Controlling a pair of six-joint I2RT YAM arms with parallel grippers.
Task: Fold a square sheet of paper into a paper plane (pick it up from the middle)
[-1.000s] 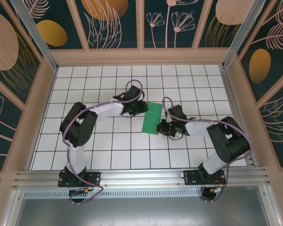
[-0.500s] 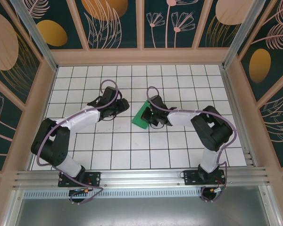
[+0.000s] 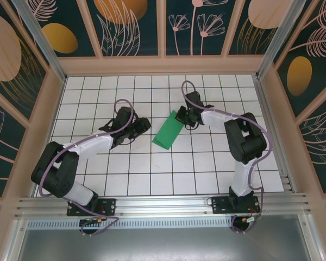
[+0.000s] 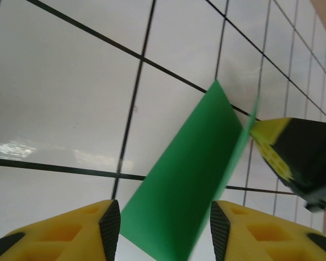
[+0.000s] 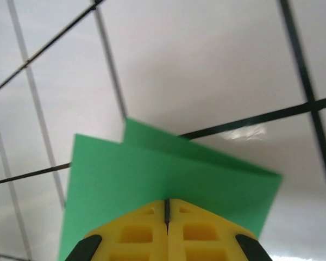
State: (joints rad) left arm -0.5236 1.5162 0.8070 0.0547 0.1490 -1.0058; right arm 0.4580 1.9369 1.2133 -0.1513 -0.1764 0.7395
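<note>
Presently the folded square sheet of paper (image 3: 168, 130) lies central on the table (image 3: 125, 174), right fingers (image 5: 133, 234) shut together on its far edge, left fingers (image 4: 60, 234) apart beside it; an off-line push could skew the crease.

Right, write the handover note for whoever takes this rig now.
Left gripper: open, empty, left of the square sheet of paper and clear of it.
Right gripper: shut, tips at the sheet's far right corner; whether it pinches the edge is unclear.
Sheet: lies mid-table, folded over once into a strip, layers slightly offset.
Done: first fold.
Left: nose and wing folds; no plane yet.
</note>
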